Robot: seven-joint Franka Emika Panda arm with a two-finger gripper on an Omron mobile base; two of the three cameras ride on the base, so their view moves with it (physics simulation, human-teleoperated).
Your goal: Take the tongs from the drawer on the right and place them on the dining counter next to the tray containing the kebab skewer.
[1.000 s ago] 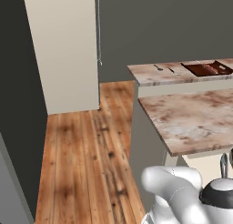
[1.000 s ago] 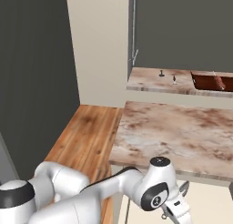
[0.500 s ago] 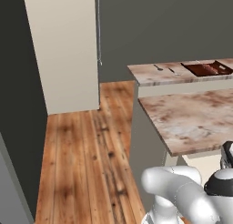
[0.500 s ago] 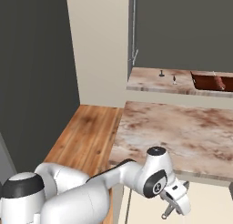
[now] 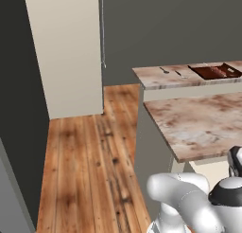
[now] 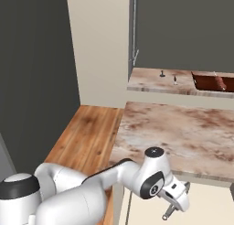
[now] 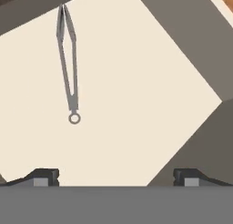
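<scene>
Tool [image 7: 113, 175] released, jaws spread wide, aimed down into the drawer [image 7: 136, 100] w/ nothing gripped, presumably to straddle the tongs [image 7: 68, 59]. Tongs lie flat on the drawer floor, ring end nearest the tool. Tray [image 6: 215, 82] sits on the far counter [image 6: 155, 82], well apart.

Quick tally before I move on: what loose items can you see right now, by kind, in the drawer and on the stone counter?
Tongs, lying in the drawer: 1
Tray, on the dining counter: 1
Skewer in the tray: 1
Small dark items left of the tray, too small to identify: 2
Total: 5
</scene>
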